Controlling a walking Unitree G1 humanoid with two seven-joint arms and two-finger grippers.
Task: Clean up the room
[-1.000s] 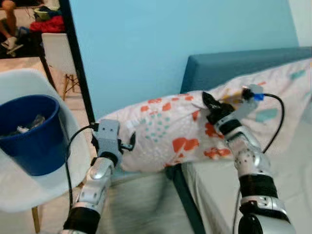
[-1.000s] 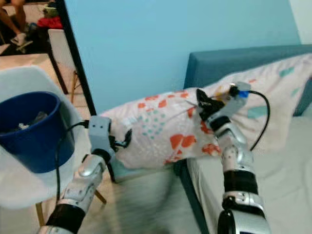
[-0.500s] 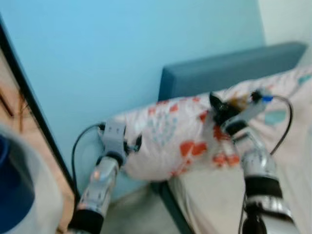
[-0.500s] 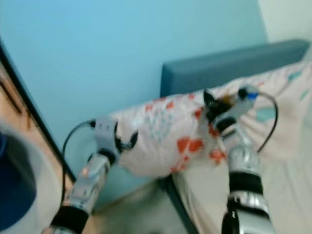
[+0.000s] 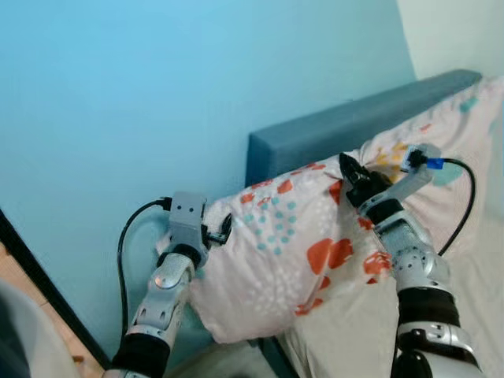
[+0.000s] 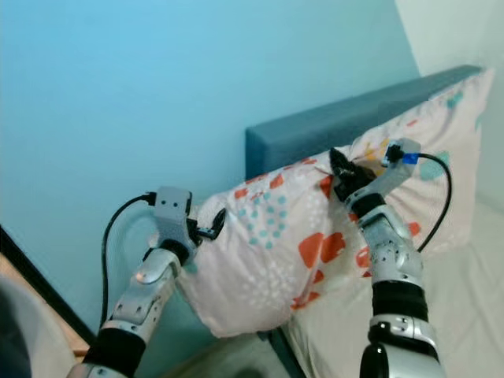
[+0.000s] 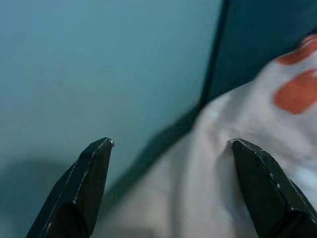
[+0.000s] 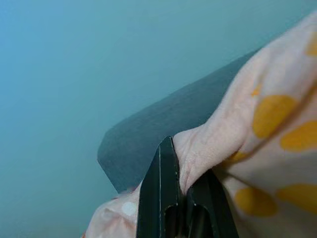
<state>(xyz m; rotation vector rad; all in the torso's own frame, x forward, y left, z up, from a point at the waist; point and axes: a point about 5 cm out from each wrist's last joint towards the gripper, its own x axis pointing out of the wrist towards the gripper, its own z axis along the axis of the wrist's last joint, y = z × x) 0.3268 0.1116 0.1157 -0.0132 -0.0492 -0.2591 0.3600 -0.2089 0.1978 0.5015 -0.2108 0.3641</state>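
— So, where are you?
— Your left gripper (image 5: 220, 234), fingers wide, touches the white, orange-spotted fabric pillow (image 5: 283, 252) against the blue padded headboard (image 5: 331, 134); your right gripper (image 5: 349, 175) pinches its upper edge.
— Next?
— Probably lower it flat onto the bed.

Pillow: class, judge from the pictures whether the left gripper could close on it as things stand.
Probably yes. The left gripper sits open against the pillow at its end, one finger already touching the fabric, nothing between them. The right gripper already pinches a fold.
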